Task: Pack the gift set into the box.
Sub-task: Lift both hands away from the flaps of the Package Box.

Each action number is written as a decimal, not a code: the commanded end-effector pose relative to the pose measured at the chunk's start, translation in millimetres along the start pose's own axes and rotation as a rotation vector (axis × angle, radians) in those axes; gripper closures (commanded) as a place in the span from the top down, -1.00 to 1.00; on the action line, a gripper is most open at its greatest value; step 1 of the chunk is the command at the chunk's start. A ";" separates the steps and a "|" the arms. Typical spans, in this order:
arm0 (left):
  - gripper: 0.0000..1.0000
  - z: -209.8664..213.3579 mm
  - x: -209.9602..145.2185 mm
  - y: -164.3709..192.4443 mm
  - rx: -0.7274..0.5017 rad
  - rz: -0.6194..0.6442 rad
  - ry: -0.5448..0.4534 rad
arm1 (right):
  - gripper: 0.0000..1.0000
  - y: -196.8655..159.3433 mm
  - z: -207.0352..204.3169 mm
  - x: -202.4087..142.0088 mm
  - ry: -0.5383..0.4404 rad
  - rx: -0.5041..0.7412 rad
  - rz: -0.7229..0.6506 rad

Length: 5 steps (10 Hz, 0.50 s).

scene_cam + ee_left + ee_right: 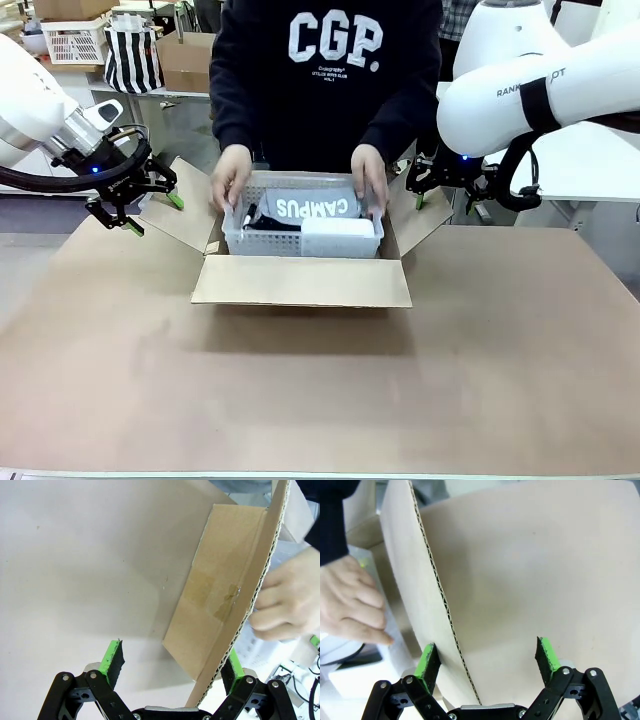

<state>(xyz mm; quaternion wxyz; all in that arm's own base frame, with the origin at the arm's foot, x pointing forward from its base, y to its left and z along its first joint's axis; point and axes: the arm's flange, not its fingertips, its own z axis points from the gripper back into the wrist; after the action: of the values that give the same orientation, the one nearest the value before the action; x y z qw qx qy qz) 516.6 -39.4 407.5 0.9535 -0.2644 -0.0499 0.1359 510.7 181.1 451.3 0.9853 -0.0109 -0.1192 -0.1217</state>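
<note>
Box [300, 282]: plain brown carton at the middle of the table's far edge, all four flaps spread open, near flap lying flat toward the robot.
Basket [300, 243]: white slatted plastic, sitting inside the box opening; it holds a dark item printed "CAMPUS", a white pack and some black pieces. Whether its base touches the box floor can't be judged.
Person's hands [231, 177]: one gripping each short end of the basket.
Left gripper [154, 214]: fingers spread wide, straddling the raised edge of the box's left side flap [220, 595]; the flap rises between the green pads [111, 659], and contact is unclear.
Right gripper [443, 200]: fingers likewise apart, set astride the right side flap [400, 570], its corrugated edge running up between the pads, nearer one of them.
</note>
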 end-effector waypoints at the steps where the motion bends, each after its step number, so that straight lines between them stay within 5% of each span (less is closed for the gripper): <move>1: 1.00 2.0 -2.3 -0.2 0.015 0.009 -0.006 | 1.00 2.9 2.2 2.3 -0.013 -0.026 -0.021; 5: 1.00 2.0 -2.3 -0.2 0.015 0.009 -0.006 | 1.00 2.9 2.2 2.3 -0.013 -0.026 -0.021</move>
<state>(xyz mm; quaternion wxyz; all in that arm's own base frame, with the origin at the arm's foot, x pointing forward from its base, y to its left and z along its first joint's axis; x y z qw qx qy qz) 516.6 -39.4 407.5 0.9535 -0.2644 -0.0499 0.1358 510.7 181.2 451.4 0.9853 -0.0109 -0.1192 -0.1218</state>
